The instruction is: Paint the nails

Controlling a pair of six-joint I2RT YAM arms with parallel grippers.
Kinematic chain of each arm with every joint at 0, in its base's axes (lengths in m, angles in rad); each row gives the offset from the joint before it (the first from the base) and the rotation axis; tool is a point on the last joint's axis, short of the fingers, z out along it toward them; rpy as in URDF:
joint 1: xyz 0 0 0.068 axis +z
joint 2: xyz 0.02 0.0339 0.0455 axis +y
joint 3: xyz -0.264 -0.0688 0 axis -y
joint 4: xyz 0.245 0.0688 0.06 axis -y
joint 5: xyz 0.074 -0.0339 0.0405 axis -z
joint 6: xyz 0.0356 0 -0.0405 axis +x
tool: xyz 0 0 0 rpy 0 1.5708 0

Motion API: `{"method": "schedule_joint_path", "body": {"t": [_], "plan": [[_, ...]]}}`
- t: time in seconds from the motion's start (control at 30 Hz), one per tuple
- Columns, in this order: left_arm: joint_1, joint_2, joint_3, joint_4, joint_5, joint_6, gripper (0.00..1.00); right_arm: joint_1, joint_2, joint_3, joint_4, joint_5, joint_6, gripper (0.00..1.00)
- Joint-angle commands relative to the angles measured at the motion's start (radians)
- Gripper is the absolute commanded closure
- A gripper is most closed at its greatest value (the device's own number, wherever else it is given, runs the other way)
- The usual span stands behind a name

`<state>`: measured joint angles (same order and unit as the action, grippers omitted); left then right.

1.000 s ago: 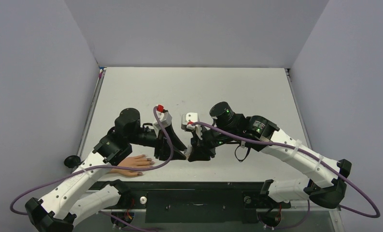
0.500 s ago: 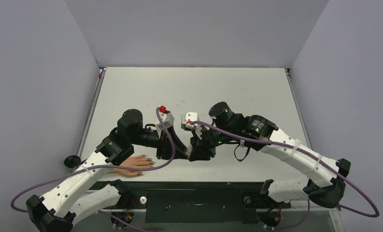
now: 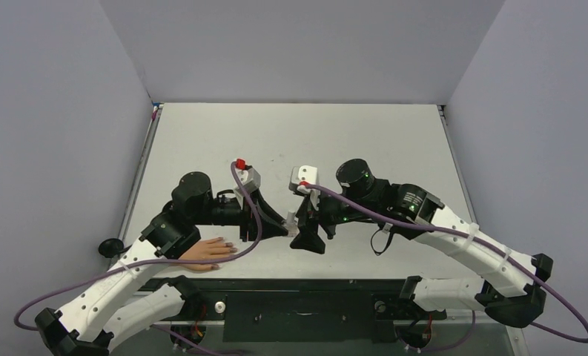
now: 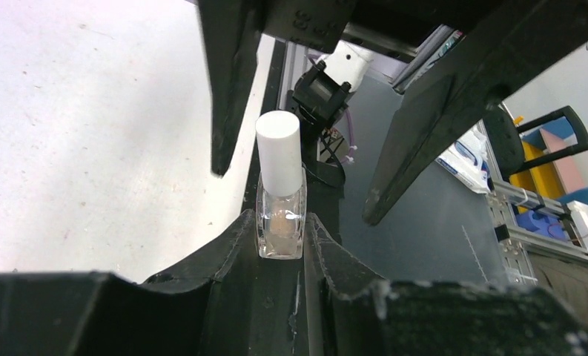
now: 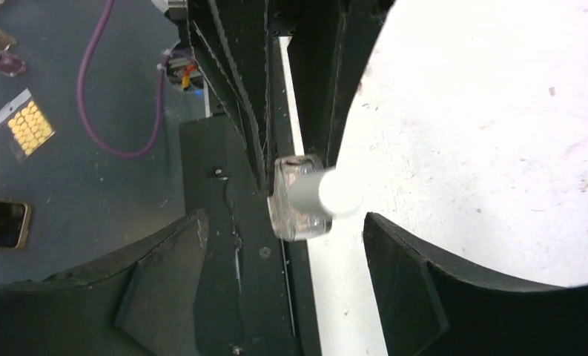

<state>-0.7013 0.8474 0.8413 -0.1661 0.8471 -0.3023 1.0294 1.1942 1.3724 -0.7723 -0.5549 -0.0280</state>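
Observation:
A tiny clear bottle [image 4: 281, 222] with a white cap [image 4: 279, 152] is clamped between the fingers of my left gripper [image 4: 279, 219], which is shut on its glass body. My right gripper [image 5: 283, 217] faces it with its jaws wide apart, and the cap [image 5: 335, 191] points into the gap without touching either finger. In the top view the two grippers [image 3: 285, 230] [image 3: 308, 236] meet near the table's front edge. The peach fake hand [image 3: 202, 254] lies flat under my left arm, its dark nails [image 3: 230, 248] pointing right, a short way left of the bottle.
The table's front edge [image 3: 276, 279] runs right below both grippers. A black knob [image 3: 112, 247] sits off the table's left side. Grey walls close the table in on three sides. On the floor beyond the edge lie a phone [image 5: 1, 222] and a packet of yellow dots [image 5: 30, 124].
My right gripper has opened off the bottle's cap and drawn back to the right. My left gripper has closed on the bottle and holds it in place.

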Motion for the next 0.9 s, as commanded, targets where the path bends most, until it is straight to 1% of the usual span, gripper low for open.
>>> {"method": "schedule_joint_path", "body": {"t": [0.0,0.13,0.27,0.3,0.5,0.6,0.87], "plan": [[-0.003,-0.041,0.049,0.076,-0.066,-0.018,1.0,0.005,-0.125,-0.045,0.146,0.076,0.05,0.28],[-0.002,-0.049,0.076,0.083,-0.084,-0.028,1.0,0.003,-0.192,-0.092,0.232,0.062,0.099,0.28],[-0.002,-0.067,0.074,0.139,-0.073,-0.068,1.0,0.002,-0.225,-0.126,0.28,0.044,0.134,0.28],[-0.002,-0.078,0.065,0.19,-0.065,-0.077,1.0,0.002,-0.229,-0.136,0.303,0.029,0.15,0.28],[-0.001,-0.1,0.034,0.375,0.015,-0.174,1.0,0.002,-0.253,-0.182,0.423,-0.038,0.213,0.31],[-0.003,-0.093,0.035,0.428,0.029,-0.204,1.0,0.002,-0.259,-0.185,0.455,-0.066,0.22,0.36],[-0.004,-0.091,0.051,0.434,0.031,-0.212,1.0,0.003,-0.255,-0.164,0.493,-0.13,0.208,0.52]]}}
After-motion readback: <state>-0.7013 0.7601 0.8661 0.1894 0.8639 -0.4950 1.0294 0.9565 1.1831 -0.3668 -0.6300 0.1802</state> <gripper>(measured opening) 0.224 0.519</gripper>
